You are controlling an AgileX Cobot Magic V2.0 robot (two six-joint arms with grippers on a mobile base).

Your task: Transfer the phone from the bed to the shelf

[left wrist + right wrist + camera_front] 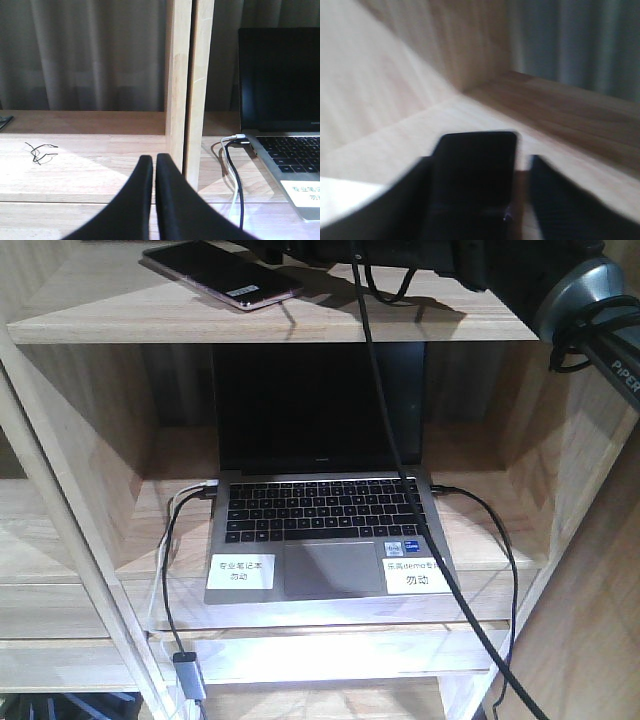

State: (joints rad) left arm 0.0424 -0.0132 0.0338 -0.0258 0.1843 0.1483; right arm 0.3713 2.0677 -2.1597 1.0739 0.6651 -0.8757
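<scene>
Here, right gripper (485,200) seen spread, fingers (555,200) on either side of phone (475,175); contact cannot be told through blur. Phone laid flat on upper board of shelf (420,315), near its left front, in exterior view. Left gripper (154,200) pressed together, nothing held, poised before shelf upright. Grey laptop (330,530) set open in compartment below phone, cables (170,570) plugged at both sides. Curtain (90,55) seen behind shelf.

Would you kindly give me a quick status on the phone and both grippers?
Left gripper shut, empty, low by the laptop. Right gripper open around the phone. Phone flat on the shelf top board.
</scene>
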